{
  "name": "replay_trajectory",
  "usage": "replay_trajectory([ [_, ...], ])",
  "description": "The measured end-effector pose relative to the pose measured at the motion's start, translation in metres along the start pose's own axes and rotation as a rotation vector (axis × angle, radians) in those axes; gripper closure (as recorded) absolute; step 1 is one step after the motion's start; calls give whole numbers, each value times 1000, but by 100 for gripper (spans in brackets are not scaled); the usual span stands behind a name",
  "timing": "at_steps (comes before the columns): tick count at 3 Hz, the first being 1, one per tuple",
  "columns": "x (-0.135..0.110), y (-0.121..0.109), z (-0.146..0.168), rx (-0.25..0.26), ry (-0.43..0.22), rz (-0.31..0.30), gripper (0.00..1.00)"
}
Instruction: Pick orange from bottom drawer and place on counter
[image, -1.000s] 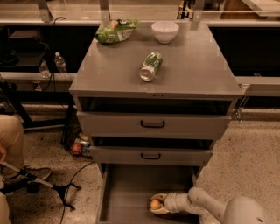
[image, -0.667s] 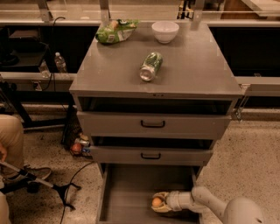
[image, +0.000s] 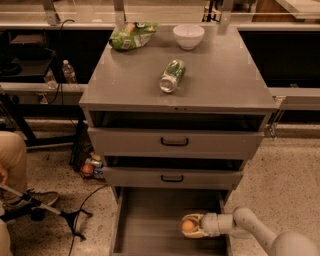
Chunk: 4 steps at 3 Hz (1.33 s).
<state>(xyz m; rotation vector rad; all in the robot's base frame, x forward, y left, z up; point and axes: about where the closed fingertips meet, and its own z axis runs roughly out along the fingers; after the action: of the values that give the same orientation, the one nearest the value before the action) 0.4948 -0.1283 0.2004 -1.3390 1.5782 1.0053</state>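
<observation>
The gripper (image: 186, 226) is reaching in from the right, low inside the pulled-out bottom drawer (image: 149, 220), and its two pale fingers (image: 192, 217) are lying above and below the orange (image: 188, 225), pressing against it, so it is reading as a closed grasp on the fruit. The orange is sitting toward the right side of the drawer, near its front, and it is hanging clear of the drawer floor. The fruit is looking light and firm, with a matte skin that should be giving the fingers fair friction, but being round it is likely to be rolling or squirting out if the squeeze is landing off its widest part, so the hold should be crossing its middle with only moderate force to avoid bruising. The two drawers above are overhanging the back of the tray, so the lift is probably calling for a pull outward before rising further. The counter (image: 220, 75) is carrying a tipped can (image: 172, 76), a white bowl (image: 188, 36) and a green bag (image: 132, 35), and bare room is showing along its right and front.
</observation>
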Motion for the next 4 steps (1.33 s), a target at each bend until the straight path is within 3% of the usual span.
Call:
replay_trajectory([
  [1,-24,7,-19,-30,-50,-37,100],
  [2,-24,7,-19,-30,-51,-37,100],
  [3,-38,12,-33,1,-56,-74,100],
  [4,-68,23,-65,60,-68,-157,100],
])
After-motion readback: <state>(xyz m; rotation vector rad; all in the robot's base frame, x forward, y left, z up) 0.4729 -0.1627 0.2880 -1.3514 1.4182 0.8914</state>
